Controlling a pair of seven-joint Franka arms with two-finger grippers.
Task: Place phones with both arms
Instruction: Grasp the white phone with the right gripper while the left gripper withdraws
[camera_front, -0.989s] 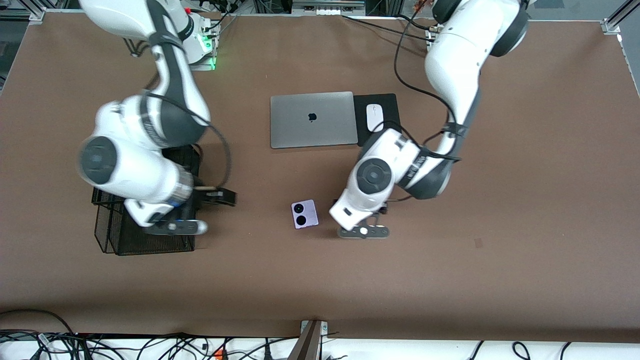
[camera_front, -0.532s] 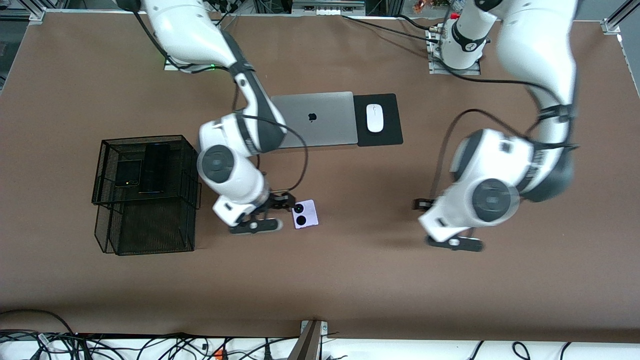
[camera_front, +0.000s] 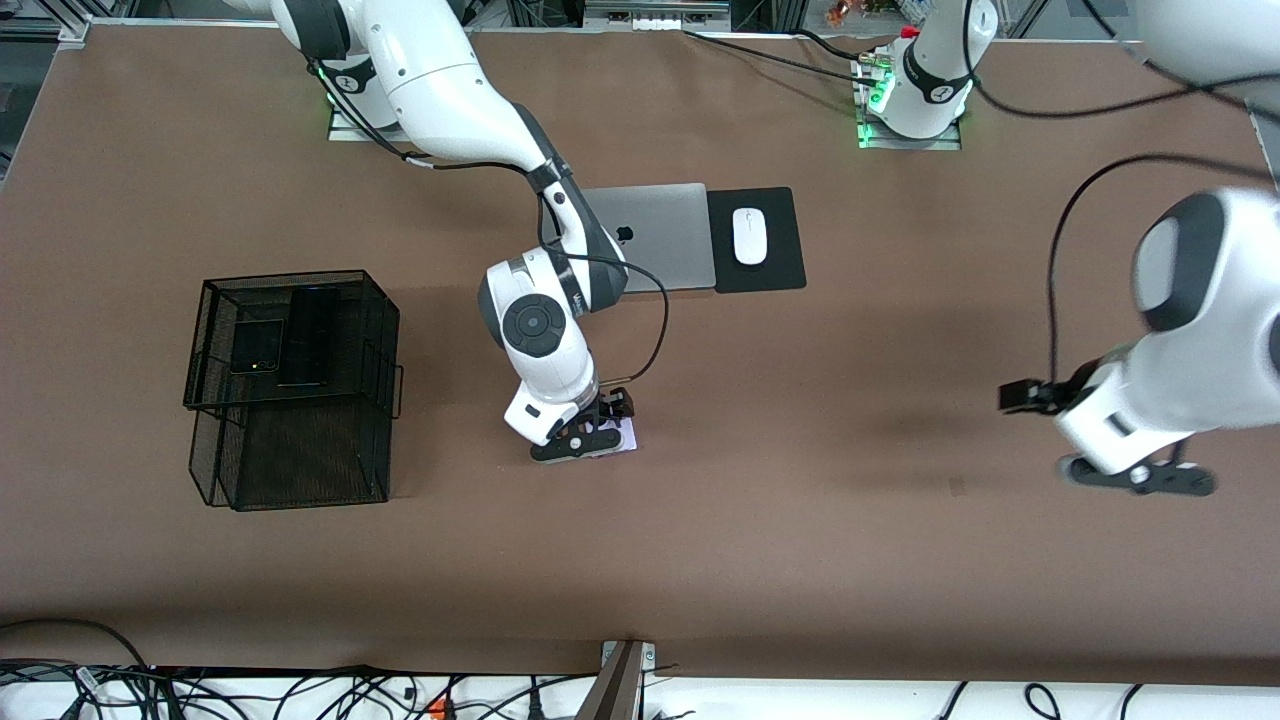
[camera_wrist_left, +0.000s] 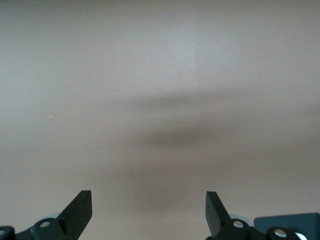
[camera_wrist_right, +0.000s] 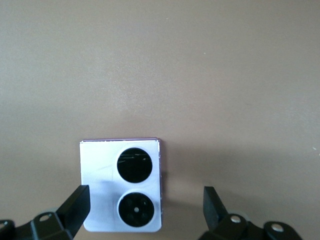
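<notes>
A pale lilac-white phone (camera_wrist_right: 121, 185) with two black circles lies flat on the brown table, mid-table. My right gripper (camera_wrist_right: 146, 205) hangs low over it, open, with the phone between the fingers and closer to one of them. From the front only a sliver of this phone (camera_front: 628, 437) shows beside the right gripper (camera_front: 590, 440). A small squarish black phone (camera_front: 255, 347) and a long black slab phone (camera_front: 308, 335) lie in the black mesh basket (camera_front: 375, 300). My left gripper (camera_front: 1135, 478) is over bare table at the left arm's end; it (camera_wrist_left: 148, 207) is open and holds nothing.
A closed silver laptop (camera_front: 670, 240) lies farther from the front camera than the lilac phone. Beside it is a black mouse pad (camera_front: 780, 255) with a white mouse (camera_front: 749, 235). The mesh basket stands toward the right arm's end.
The right arm swung from the basket to over the lilac phone. The left arm drew away from beside that phone to its own end of the table. Both grippers stayed open.
</notes>
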